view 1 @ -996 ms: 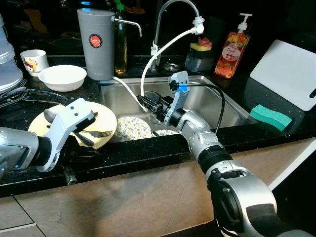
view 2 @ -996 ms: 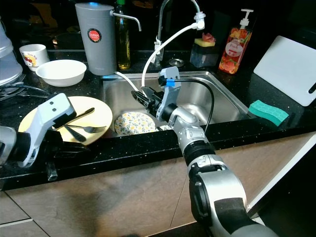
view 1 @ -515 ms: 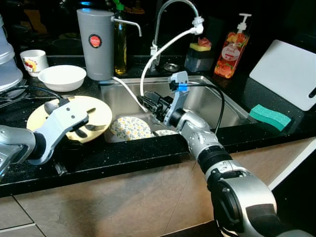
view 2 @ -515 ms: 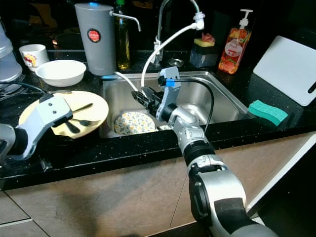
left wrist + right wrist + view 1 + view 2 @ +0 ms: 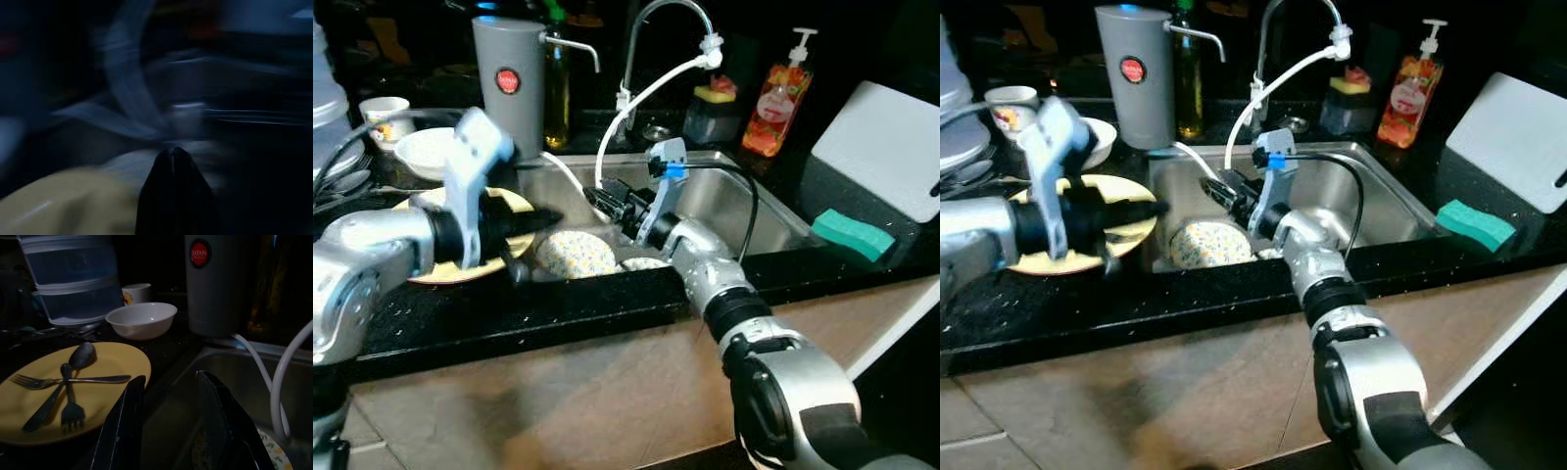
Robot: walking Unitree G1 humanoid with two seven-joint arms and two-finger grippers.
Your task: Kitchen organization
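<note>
A yellow plate (image 5: 112,363) lies on the black counter left of the sink, holding a spoon (image 5: 80,357) and two forks (image 5: 63,380). My left gripper (image 5: 546,218) hovers over the plate's right edge, pointing toward the sink; in the blurred left wrist view its fingers (image 5: 172,161) are pressed together with nothing held. My right gripper (image 5: 171,378) hangs open over the sink's left part, empty, facing the yellow plate. A floral plate (image 5: 573,253) lies in the steel sink (image 5: 744,201) below it.
A white bowl (image 5: 142,318), a cup (image 5: 386,110), stacked containers (image 5: 68,284) and a grey jug (image 5: 509,83) stand behind the plate. The faucet (image 5: 651,20) trails a white hose (image 5: 646,93). Soap bottle (image 5: 778,98), green sponge (image 5: 852,233) and white board (image 5: 891,147) sit right.
My left arm has lifted from the counter's front edge and swung right across the yellow plate toward the sink. The right arm has stayed put.
</note>
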